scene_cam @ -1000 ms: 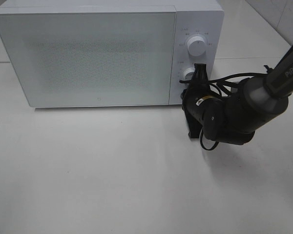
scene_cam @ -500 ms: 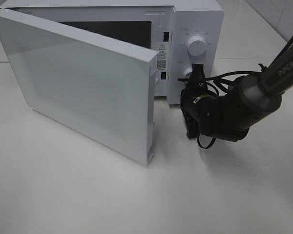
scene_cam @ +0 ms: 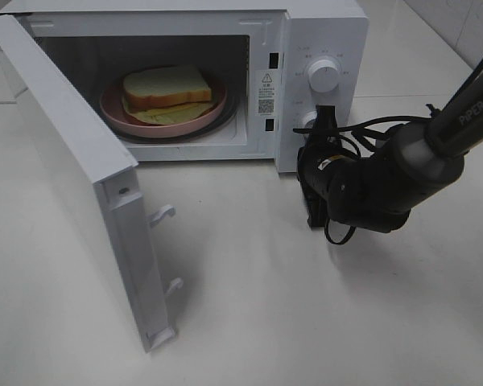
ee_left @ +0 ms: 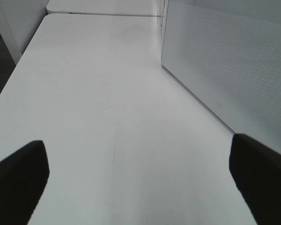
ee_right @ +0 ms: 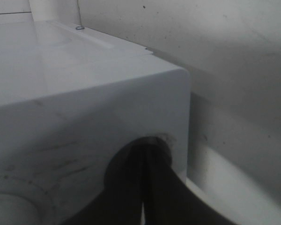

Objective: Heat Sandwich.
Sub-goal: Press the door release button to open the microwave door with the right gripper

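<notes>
Nearest, bare white tabletop (scene_cam: 306,338), and low over it, out of the high camera's sight, the left jaws. Spread to the widest, dark fingers (ee_left: 18,183) well apart, nothing between them. Only tabletop beneath, with the perforated outer face of the door (ee_left: 225,61) off to one side. Probably parked low and open to be ready for plate or door while keeping clear of the door's arc.

Next, that door in the high view: standing wide open, hinged on the side away from the control panel, free edge nearest the camera, two white latch hooks (scene_cam: 163,215) pointing out over the tabletop. Opened that far, presumably, to leave the whole mouth of the cavity reachable.

Further back, the right arm (scene_cam: 386,185), bent in toward the control panel. Right jaws pinched fully together, gripping nothing, used as one blunt point. Tips pressed into or right against the round lower control (scene_cam: 308,122), shown by the wrist camera as a dark wedge meeting a recess in the white casing. Most likely a push on a door release, judging by the open door; impossible to confirm from here.

Farther in, inside the cavity, the sandwich (scene_cam: 165,84): square white slice with tan crust over pale yellow-green filling, lying on a round pink plate (scene_cam: 117,121), roughly centred on the cavity floor, well apart from both sets of jaws. No telling whether heated yet.

Farthest, the upper dial (scene_cam: 324,76) of the microwave (scene_cam: 322,24), untouched, just above the shut tips.
</notes>
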{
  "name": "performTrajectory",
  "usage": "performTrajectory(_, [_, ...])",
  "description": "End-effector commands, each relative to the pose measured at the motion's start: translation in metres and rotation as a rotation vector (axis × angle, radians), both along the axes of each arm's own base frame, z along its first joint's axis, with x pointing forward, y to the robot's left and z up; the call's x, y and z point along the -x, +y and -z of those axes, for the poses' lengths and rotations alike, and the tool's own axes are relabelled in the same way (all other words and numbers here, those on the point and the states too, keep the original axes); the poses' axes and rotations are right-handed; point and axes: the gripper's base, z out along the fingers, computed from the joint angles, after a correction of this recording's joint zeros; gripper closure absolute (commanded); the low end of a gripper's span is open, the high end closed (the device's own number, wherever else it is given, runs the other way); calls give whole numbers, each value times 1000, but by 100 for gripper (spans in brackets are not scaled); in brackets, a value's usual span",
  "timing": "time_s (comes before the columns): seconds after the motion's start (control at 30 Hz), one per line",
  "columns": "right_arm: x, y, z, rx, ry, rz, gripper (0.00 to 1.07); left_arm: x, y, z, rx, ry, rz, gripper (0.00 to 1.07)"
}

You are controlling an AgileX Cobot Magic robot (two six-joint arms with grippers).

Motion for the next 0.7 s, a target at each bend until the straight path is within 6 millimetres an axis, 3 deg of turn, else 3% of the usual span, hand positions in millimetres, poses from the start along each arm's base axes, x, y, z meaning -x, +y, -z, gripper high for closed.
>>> performTrajectory(0.03, [-34, -2, -50, 10, -362, 11, 106, 2, 0, 0, 4, -24, 9, 6])
performTrajectory(0.43, [-18, -4, -46, 7, -228, -40, 106, 2, 0, 0, 4, -24, 9, 6])
performTrajectory(0.7, [8, 9, -26, -15, -79, -95, 105, 2, 0, 0, 4, -24, 9, 6])
